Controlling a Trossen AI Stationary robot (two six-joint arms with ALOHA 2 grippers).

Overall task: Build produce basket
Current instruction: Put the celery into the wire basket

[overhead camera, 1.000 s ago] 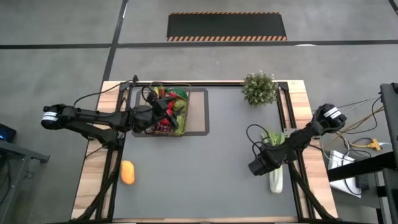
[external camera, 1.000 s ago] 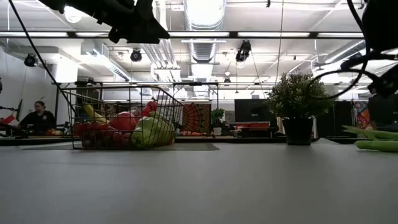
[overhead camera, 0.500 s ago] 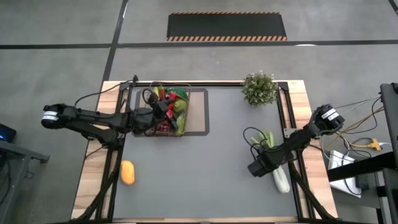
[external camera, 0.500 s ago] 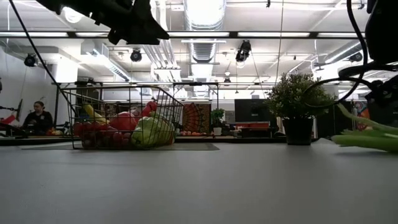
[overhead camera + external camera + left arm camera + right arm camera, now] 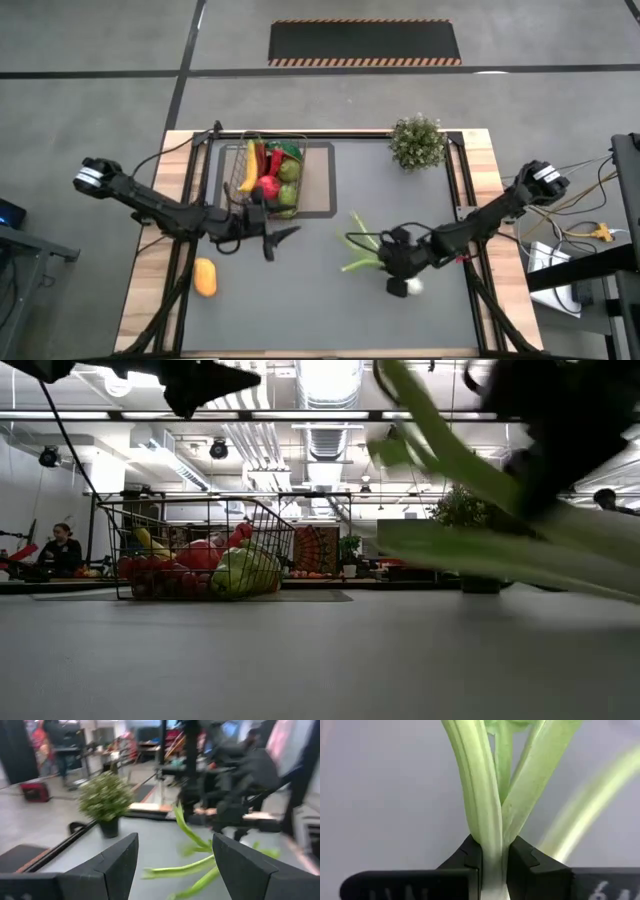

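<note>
The right gripper (image 5: 492, 865) clamps its dark fingers around the pale stalk of a long green-and-white toy leek (image 5: 375, 254), holding it above the grey table top (image 5: 330, 310) near the middle, green leaves fanning toward the basket side and the white root end (image 5: 414, 287) pointing toward the table's near edge. The left gripper (image 5: 283, 237), its fingers (image 5: 117, 860) spread apart and empty, hovers over the table just in front of the small dark wire-mesh basket (image 5: 268, 180). That basket sits on a flat dark-framed tan mat (image 5: 318, 180) at the far left of the table and holds a yellow banana (image 5: 248, 166), a red apple (image 5: 268, 186), green pears (image 5: 290, 170) and red chilies (image 5: 261, 158). An orange fruit (image 5: 205, 277) lies alone on the table near its left edge, well apart from the basket. A bushy green potted plant (image 5: 417, 141) stands at the far right.
</note>
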